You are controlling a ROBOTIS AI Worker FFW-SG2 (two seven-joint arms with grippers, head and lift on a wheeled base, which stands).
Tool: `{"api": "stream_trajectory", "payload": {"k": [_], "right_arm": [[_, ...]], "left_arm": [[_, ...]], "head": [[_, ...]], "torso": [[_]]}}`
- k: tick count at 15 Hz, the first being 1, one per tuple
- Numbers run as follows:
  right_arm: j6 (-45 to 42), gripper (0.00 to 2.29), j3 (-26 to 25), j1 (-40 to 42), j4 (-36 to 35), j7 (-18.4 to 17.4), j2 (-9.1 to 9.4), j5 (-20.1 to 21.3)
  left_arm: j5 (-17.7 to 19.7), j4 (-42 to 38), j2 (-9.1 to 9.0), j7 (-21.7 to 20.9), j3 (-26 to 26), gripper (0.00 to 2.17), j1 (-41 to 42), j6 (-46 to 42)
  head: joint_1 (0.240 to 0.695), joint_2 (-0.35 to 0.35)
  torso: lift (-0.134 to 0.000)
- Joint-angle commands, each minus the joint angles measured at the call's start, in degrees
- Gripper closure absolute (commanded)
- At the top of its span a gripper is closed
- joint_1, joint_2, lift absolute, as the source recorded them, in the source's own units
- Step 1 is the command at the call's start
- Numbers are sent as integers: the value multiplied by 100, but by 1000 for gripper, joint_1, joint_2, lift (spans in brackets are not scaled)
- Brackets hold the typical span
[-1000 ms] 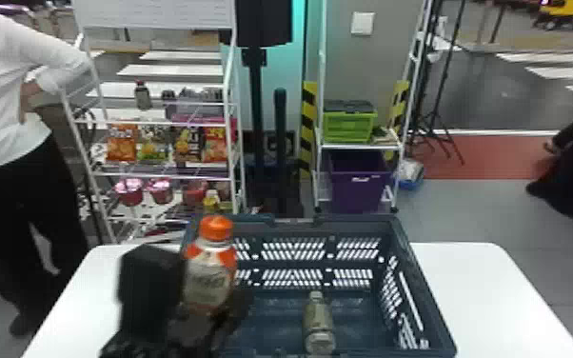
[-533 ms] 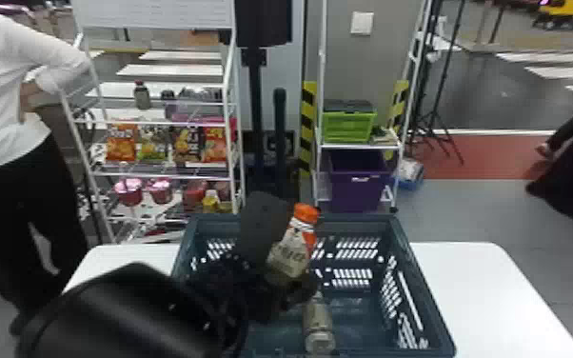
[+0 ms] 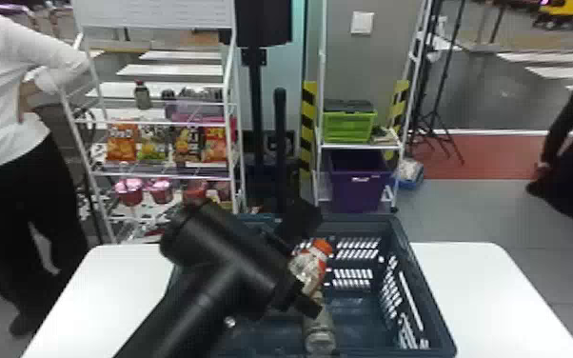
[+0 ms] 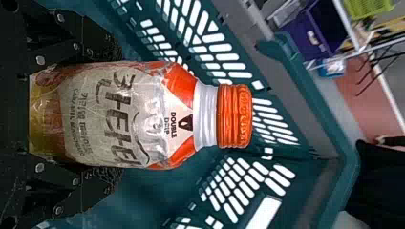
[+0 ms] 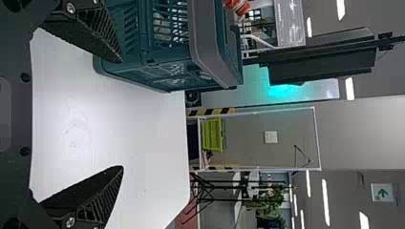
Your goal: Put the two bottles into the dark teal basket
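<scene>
- Head view: there are two task bottles, one dark teal basket (image 3: 421, 285) and one white surface (image 3: 480, 285) bearing it.
- The left claw (image 3: 307, 262) is clamped on the orange-capped bottle (image 3: 320, 247), held tilted over the basket's inside, its cap towards 1 o'clock.
- The pale bottle (image 3: 320, 328) lies on the basket floor, at 6 o'clock from the cap; its far end is hidden behind the held bottle and claw.
- The left arm (image 3: 214, 281) covers much of the basket's 9 o'clock side, and the near rim is cut off.
- Towards 11 o'clock, beyond the surface, one rack (image 3: 159, 174) holds four snack bags (image 3: 121, 143); at 12 to 1 o'clock are one green crate (image 3: 349, 126) and one purple bin (image 3: 359, 188).
- Left wrist view: the one bottle sits between the left claw's two fingers, cap beyond their tips; its sides are partly covered.
- Right wrist view: the right claw's (image 5: 122, 114) two fingers stand wide apart, near the basket, with no bottle gripped; one orange cap shows past the rim, cut off.
</scene>
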Motion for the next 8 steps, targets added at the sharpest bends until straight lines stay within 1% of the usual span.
{"api": "stream_trajectory", "payload": {"k": [1, 2, 3, 4, 6, 7, 8], "right_arm": [[0, 93, 0, -19, 17, 0, 31, 20], [18, 97, 0, -28, 17, 0, 31, 20], [71, 97, 0, -54, 17, 0, 31, 20], [88, 97, 0, -72, 26, 0, 31, 38], [176, 97, 0, -116, 26, 0, 31, 73], [229, 97, 0, -134, 34, 0, 31, 82], [229, 97, 0, -142, 43, 0, 31, 82]], "left_arm": [[-541, 1107, -303, -360, -4, 2145, -262, -527], [-585, 1433, -303, -360, -4, 2145, -332, -861], [-594, 1687, -303, -378, 13, 2145, -420, -1037], [-708, 1890, -303, -431, 31, 2145, -508, -1054], [-1138, 1951, -303, -440, 110, 2108, -455, -1037], [-1174, 1898, -303, -440, 180, 1868, -402, -1037], [-1174, 1784, -303, -448, 277, 1214, -341, -1037]], "head": [[499, 0], [499, 0], [499, 0], [499, 0], [499, 0], [499, 0], [499, 0]], "torso": [[0], [0], [0], [0], [0], [0], [0]]}}
